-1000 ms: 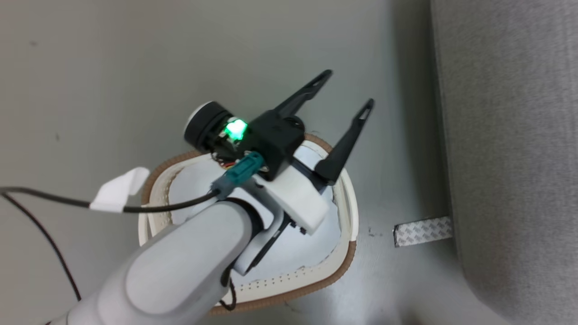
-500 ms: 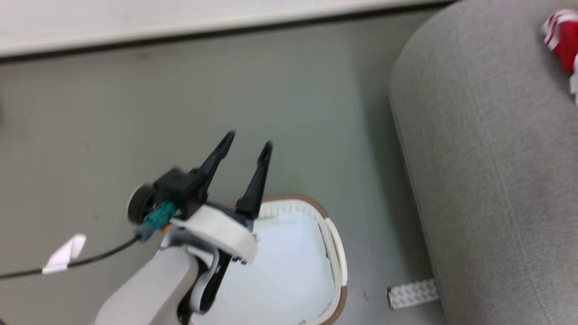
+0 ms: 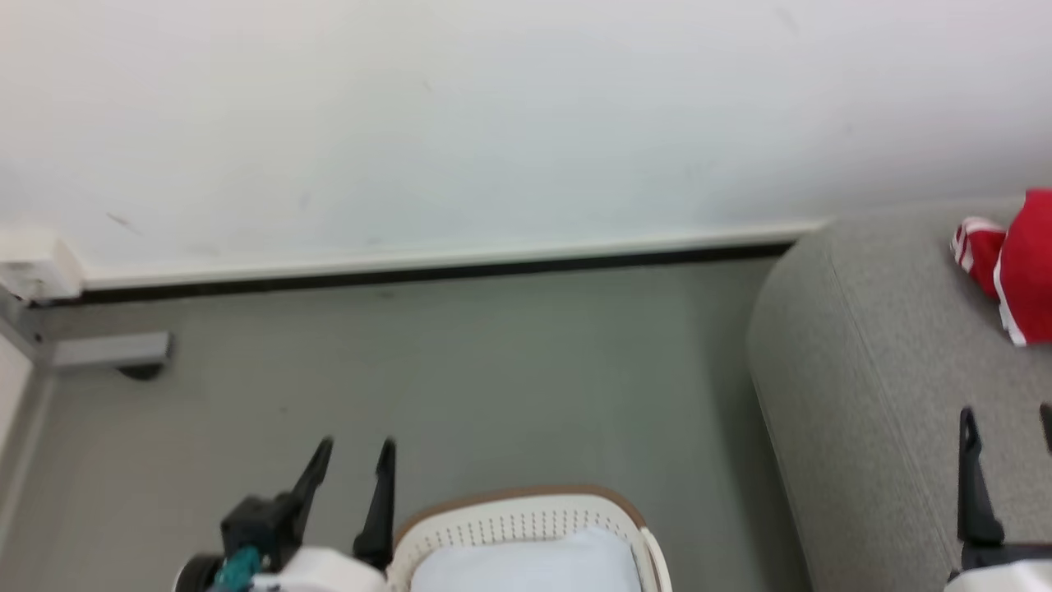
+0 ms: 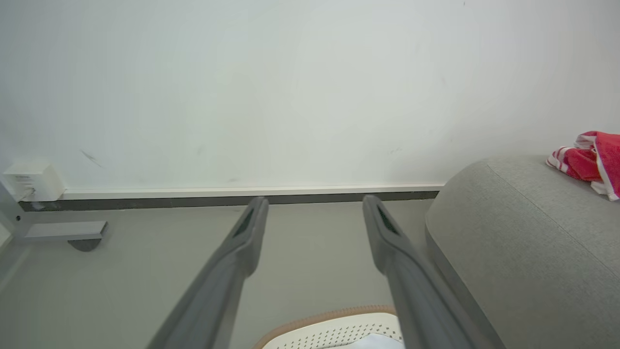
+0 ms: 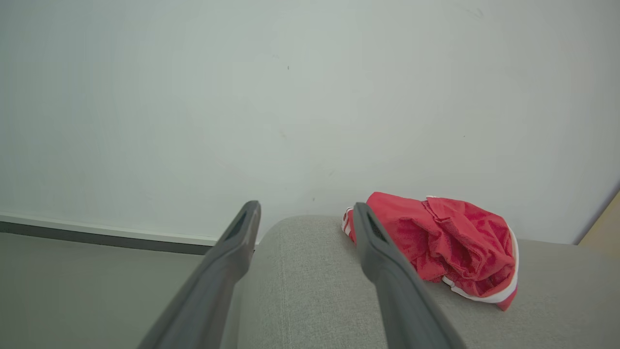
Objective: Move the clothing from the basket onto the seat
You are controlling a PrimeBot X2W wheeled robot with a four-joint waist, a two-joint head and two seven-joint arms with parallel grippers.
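Observation:
The red and white clothing (image 3: pixel 1011 263) lies bunched on the grey seat (image 3: pixel 863 370) at the far right, near the wall; it is also the clothing (image 5: pixel 445 242) ahead of my right gripper (image 5: pixel 305 211), which hovers open and empty over the seat (image 5: pixel 300 281). In the head view the right gripper (image 3: pixel 1007 423) shows at the lower right. The cream basket (image 3: pixel 509 501) with its tan rim sits at the bottom centre. My left gripper (image 3: pixel 353 460) is open and empty just left of the basket, above the floor. The left gripper (image 4: pixel 315 208) points at the wall, basket rim (image 4: pixel 329 317) below.
A plain pale bluish-white cloth (image 3: pixel 526 567) lies in the basket. A white wall with a dark baseboard (image 3: pixel 427 271) closes the far side. A white box (image 3: pixel 33 263) and a grey bracket (image 3: pixel 111 349) sit at the left. Grey floor lies between basket and wall.
The head camera has tilted up, bringing the wall and the right gripper into view. My left gripper has drawn back off the basket and its fingers stand as wide open as a second ago.

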